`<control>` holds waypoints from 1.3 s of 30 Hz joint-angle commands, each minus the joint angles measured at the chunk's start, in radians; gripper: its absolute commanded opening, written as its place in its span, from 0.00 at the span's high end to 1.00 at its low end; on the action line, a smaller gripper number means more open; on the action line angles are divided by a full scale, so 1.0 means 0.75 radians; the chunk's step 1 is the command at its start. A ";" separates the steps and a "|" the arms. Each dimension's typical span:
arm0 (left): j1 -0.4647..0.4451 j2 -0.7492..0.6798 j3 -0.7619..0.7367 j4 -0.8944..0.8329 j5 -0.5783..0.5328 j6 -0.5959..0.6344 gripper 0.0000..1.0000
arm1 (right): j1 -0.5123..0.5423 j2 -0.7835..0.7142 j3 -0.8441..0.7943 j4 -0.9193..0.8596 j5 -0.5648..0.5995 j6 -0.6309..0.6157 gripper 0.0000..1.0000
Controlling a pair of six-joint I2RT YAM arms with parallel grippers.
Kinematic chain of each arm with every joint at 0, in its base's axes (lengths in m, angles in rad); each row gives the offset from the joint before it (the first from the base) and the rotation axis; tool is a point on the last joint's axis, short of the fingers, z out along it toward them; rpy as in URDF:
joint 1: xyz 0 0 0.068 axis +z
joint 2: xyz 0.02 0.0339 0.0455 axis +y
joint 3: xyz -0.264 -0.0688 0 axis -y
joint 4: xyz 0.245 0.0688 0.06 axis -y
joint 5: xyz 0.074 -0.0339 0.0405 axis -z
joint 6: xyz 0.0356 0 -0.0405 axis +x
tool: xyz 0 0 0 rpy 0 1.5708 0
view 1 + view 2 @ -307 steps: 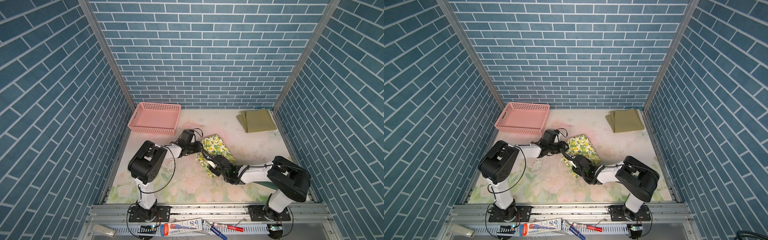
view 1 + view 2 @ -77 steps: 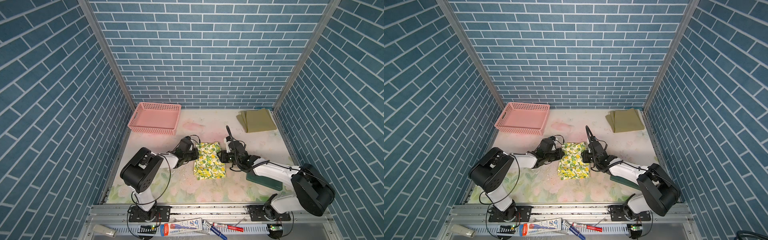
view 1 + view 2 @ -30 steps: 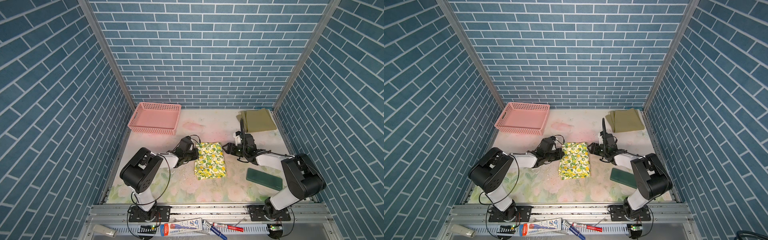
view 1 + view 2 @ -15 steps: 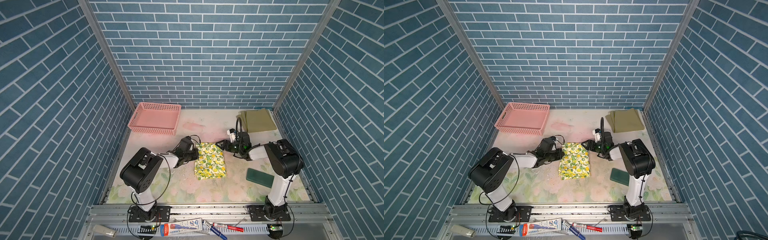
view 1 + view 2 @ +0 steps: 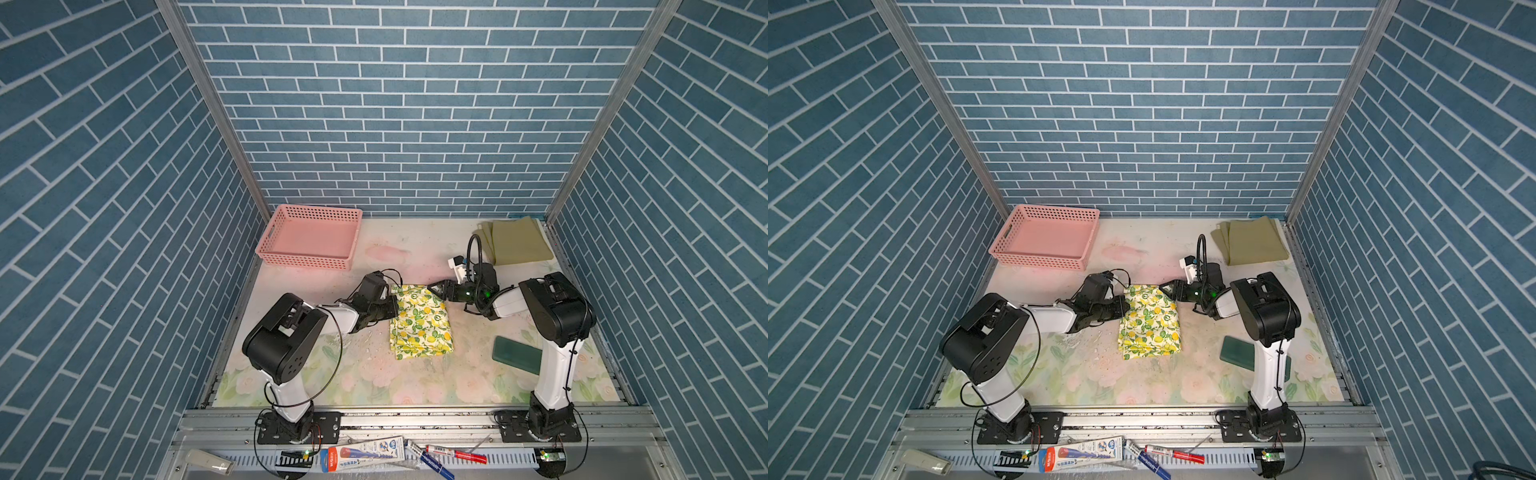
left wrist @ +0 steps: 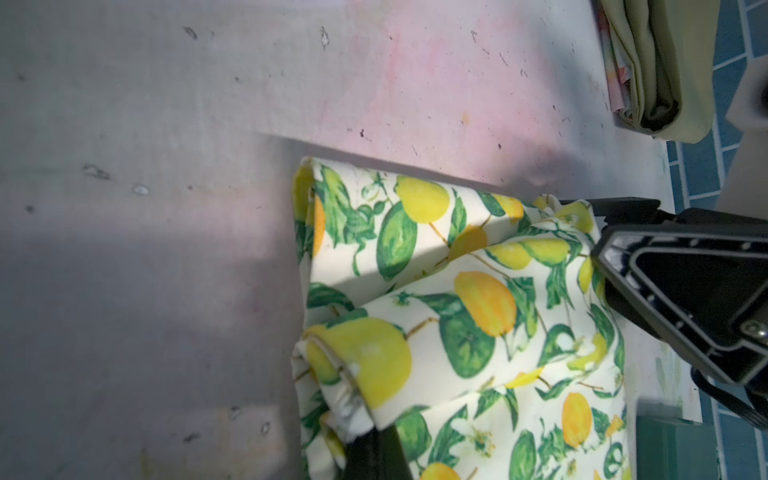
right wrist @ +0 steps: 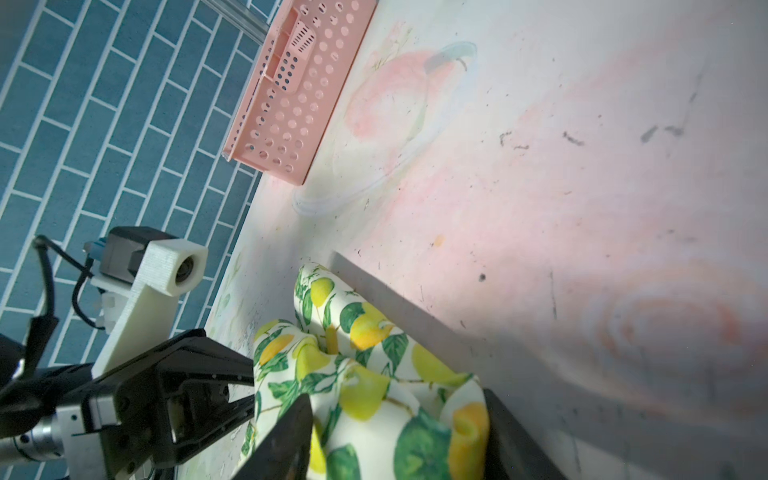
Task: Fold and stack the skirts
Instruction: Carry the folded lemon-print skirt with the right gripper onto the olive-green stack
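Tabletop floral, walls blue brick; left tool pinches lemon skirt, right tool straddles it, grip unclear.

Three blue brick-patterned walls are set around a pale floral-printed table mat, which is brightly lit.

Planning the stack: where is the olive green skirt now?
In both top views the olive green skirt lies folded in the far right corner of the table, beyond the right claw, apart from the lemon skirt.
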 commanded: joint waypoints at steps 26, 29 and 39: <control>0.011 -0.600 0.006 -0.530 0.089 0.124 0.25 | 0.013 -0.330 0.301 -0.613 0.590 -0.208 1.00; 0.008 -0.743 0.066 -0.685 0.031 0.192 0.15 | 0.000 -0.274 0.474 -0.728 0.681 -0.268 1.00; 0.009 -0.742 0.005 -0.577 -0.075 0.216 0.07 | -0.110 0.030 1.068 -0.853 0.858 -0.300 1.00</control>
